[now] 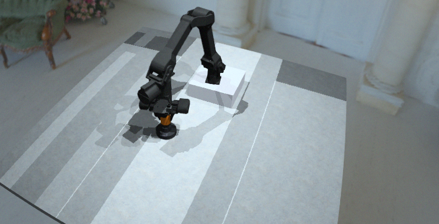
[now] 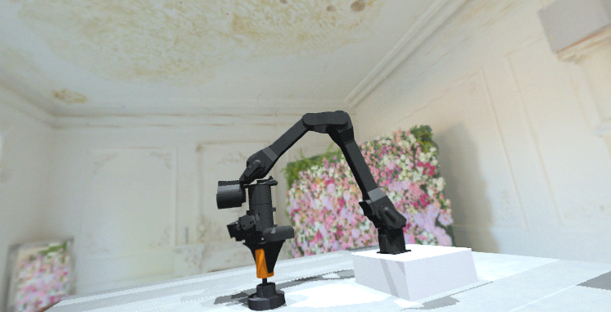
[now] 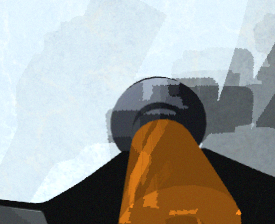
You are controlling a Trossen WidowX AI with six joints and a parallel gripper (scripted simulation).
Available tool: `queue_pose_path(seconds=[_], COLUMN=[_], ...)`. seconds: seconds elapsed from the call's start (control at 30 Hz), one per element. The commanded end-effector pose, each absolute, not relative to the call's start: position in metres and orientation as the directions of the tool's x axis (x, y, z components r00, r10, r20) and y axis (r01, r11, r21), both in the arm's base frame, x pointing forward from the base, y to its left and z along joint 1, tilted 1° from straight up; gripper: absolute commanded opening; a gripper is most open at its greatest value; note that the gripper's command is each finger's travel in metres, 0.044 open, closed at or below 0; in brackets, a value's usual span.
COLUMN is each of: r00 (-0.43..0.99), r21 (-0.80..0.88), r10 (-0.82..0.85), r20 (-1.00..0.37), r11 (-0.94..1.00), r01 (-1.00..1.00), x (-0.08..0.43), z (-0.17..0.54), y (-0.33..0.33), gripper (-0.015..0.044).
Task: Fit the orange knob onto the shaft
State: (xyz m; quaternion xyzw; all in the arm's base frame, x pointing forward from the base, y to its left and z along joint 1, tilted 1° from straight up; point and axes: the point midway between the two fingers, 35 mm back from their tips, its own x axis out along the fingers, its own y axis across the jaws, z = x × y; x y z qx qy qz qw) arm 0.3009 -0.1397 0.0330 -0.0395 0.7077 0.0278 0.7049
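The orange knob [image 1: 165, 120] [image 2: 260, 264] [image 3: 170, 160] is upright and directly above the round dark pedestal [image 1: 166, 133] [image 2: 265, 300] [image 3: 194, 122]. My gripper [image 1: 165, 118] [image 2: 264, 260] [image 3: 163, 156] points down and is shut on the knob. In the exterior view a short length of the dark shaft [image 2: 264, 281] shows between the knob's lower end and the pedestal, so the knob is not down on the pedestal. The knob's lower end is at the shaft's top. The shaft's flat side and the knob's hole are hidden.
The arm's base stands on a white block [image 1: 210, 94] [image 2: 442, 273], behind and to the right of the pedestal in the top view. The arm arches high between the block and the pedestal. Shadows of the arm fall on the table [image 1: 291, 161] around both.
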Motion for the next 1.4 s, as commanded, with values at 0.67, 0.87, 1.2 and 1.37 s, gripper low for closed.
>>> queue_pose_path(seconds=[0.67,0.87,1.2,1.37], r00=[0.005,0.005,0.005,0.005], r21=[-0.023,-0.023,-0.023,-0.023], r10=[-0.023,-0.022,-0.022,-0.023], r20=[-1.0,-1.0,-1.0,-1.0], r11=[0.98,0.949,0.949,0.949], r01=[-0.195,-0.315,-0.315,-0.315], x=[0.3021,0.2992,0.3011,0.3033], z=[0.0371,0.0351,0.0354,0.0357], y=[-0.1408,-0.139,-0.1399,-0.1413], gripper=[0.0,0.0,0.0,0.0])
